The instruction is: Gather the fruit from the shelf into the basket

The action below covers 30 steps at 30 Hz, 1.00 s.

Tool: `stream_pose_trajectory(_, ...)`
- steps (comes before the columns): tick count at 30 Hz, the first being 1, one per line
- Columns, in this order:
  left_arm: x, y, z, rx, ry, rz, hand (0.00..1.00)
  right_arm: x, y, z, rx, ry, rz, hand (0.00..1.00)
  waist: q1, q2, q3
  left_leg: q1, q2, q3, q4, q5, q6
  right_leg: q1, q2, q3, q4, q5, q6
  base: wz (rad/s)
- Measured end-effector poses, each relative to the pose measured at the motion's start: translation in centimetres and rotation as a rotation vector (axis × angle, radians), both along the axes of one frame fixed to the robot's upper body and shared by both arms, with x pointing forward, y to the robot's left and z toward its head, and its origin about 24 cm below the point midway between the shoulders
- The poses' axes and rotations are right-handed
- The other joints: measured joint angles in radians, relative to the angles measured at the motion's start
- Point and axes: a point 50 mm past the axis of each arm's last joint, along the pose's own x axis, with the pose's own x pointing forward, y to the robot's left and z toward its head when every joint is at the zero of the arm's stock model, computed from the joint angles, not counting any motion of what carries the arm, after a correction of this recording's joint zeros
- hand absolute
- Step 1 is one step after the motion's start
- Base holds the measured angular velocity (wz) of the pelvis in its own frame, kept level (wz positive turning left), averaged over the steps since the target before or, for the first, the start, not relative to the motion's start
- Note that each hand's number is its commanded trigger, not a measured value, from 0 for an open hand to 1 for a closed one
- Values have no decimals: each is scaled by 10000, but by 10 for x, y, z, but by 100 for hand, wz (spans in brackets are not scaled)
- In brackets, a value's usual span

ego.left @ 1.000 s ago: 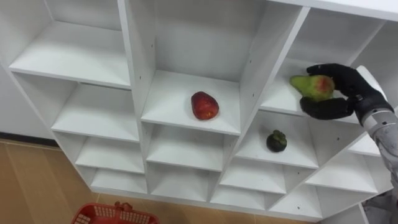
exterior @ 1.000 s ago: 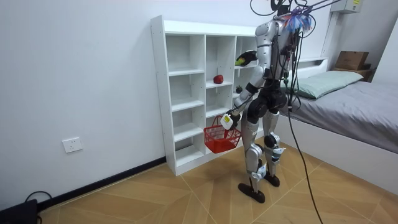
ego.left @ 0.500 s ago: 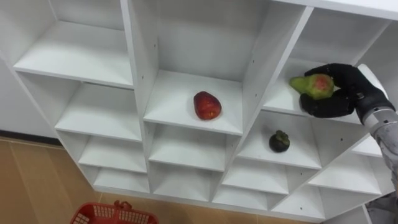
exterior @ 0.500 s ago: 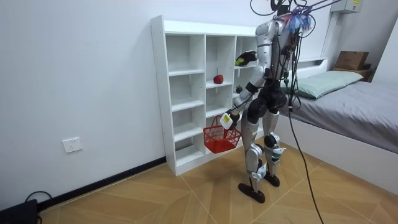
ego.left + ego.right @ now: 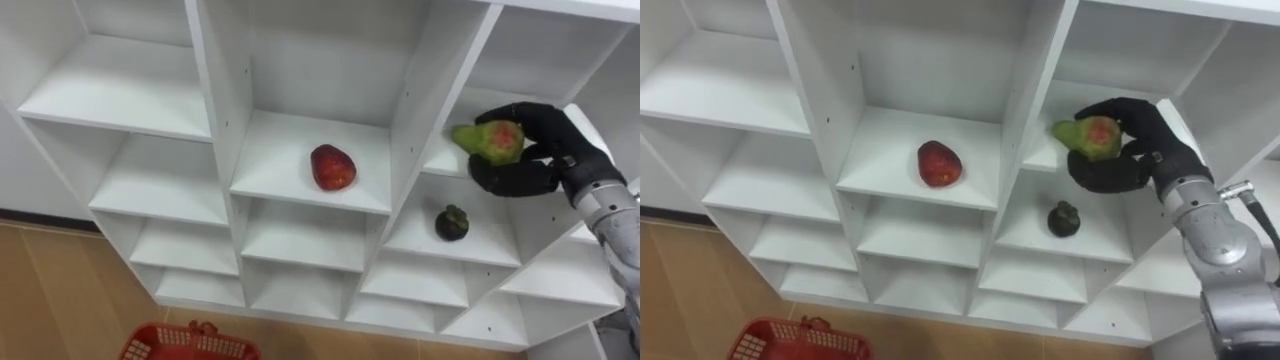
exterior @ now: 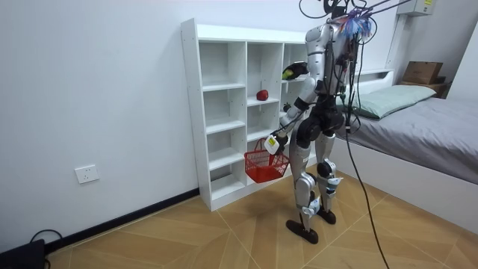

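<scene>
The green fruit with a red blush (image 5: 487,140) is at the front edge of the right-hand column's upper compartment, clamped in the right hand (image 5: 535,150) — dark fingers curl over its far side and the thumb closes in under it. It looks lifted clear of the shelf board, though the hand hides the underside.

Two more fruits are in the closet (image 5: 212,120): a red fruit (image 5: 331,167) sits on the middle column's shelf, and a small dark fruit (image 5: 452,222) lies one compartment below the held one.

Low at the view's edge is the red basket (image 5: 190,342). In the room view it hangs at the left hand (image 6: 273,142), by the robot's hip and in front of the closet; whether that hand is closed on the handle is too small to tell.

The step in hand, as I judge it, is the first pick — fruit grasped, not yet delivered. The next move calls for drawing the arm out past the upright, then down and across to the basket, and releasing only once over its opening.

No brand, label or writing is legible on the fruits, the closet or the basket.
</scene>
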Motion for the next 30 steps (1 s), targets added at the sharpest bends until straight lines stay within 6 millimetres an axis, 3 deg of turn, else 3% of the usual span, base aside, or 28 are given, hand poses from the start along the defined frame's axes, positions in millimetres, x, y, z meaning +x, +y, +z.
stream_pose_trajectory(3, 0, -2, 0, -54, -6, -6, 100, -6, 15, 5, 123, -243, 704, 100, -51, 32, -12, -118, -3, 12, 11, 1, 1, -98, -5, 8, 15, 0, 0, 0)
stream_pose_trajectory(14, 6, -11, -2, -393, -176, 130, 100, -29, 28, 13, 40, -122, 1723, 100, -346, 158, -18, 64, 6, 177, 5, 4, 1, -69, 6, 287, 83, 1, 0, -6)
stream_pose_trajectory(23, 16, -12, 0, -379, -407, -31, 100, -45, 45, -13, 560, 1531, 2818, 100, -416, 138, 19, 16, 17, 312, 47, -3, 7, -179, 31, 513, 170, 0, 0, -4)
stream_pose_trajectory(28, 26, -13, 2, -384, -631, -168, 100, -51, 57, -24, 806, 2229, 3506, 100, -416, 14, -57, -235, 15, 304, 86, 8, 16, -468, 25, 498, 168, 15, -10, 0)
stream_pose_trajectory(30, 29, -13, 3, -414, -688, -185, 100, -53, 58, -27, 863, 2506, 3668, 100, -397, -8, -50, -228, 13, 300, 84, 7, 15, -467, 22, 511, 171, 15, -9, 0)
